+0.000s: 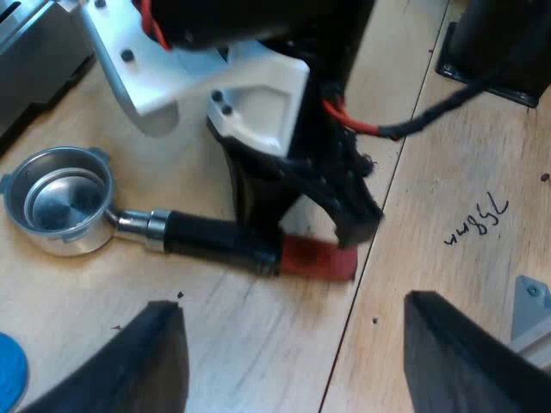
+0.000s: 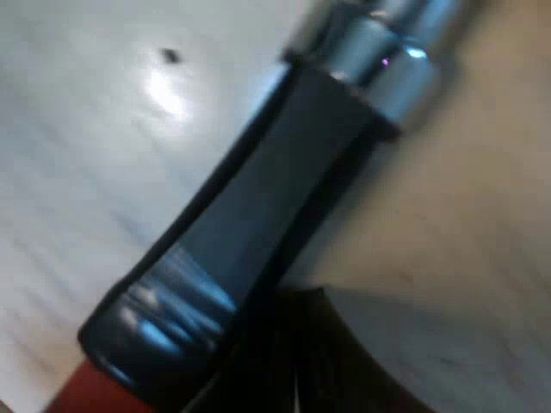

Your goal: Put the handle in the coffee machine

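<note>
The metal holder lies flat on the wooden table, its basket [image 1: 58,200] facing up and its dark handle [image 1: 215,241] ending in red [image 1: 317,258]. My right gripper [image 1: 301,215] has come down over the handle where the black meets the red. Close up in the right wrist view, the dark handle [image 2: 258,215] runs from its metal collar [image 2: 387,69] to the red end [image 2: 86,391]. My left gripper [image 1: 288,301] hovers above the table near the red end, open, with nothing between its fingers [image 1: 146,361].
The espresso machine's grey edge [image 1: 34,60] stands close to the holder's basket. A blue tamper [image 1: 9,370] sits on the table near my left gripper. A black block [image 1: 499,43] and a small metal bracket [image 1: 529,305] lie beyond the red end, past handwriting [image 1: 473,219] on the wood.
</note>
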Controlling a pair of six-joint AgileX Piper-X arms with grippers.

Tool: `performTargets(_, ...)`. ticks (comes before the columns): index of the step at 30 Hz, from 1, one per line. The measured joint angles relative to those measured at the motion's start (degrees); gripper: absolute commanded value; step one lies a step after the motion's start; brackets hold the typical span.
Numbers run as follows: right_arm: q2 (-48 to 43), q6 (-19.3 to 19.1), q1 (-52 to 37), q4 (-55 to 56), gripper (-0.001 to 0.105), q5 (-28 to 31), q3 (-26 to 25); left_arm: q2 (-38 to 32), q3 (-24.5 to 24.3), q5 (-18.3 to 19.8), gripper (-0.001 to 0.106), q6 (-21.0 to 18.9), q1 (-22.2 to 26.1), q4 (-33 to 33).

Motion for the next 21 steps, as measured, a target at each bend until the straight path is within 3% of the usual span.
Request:
performTargets(6,0.8,0.2,6.0,-9.3,0.0,-1.2,0.1,0.0,-0.5,0.0,0.057,-0.4,0.0,1.0)
performTargets(16,5.5,2.4,6.4,-30.8,0.0,-1.2,0.1,0.0,-7.6,0.0,0.057,-0.4,0.0,3.8)
performTargets(21,7.5,4.5,6.4,-37.8,0.0,3.7,0.1,0.0,-8.3,0.0,0.057,-0.4,0.0,3.9)
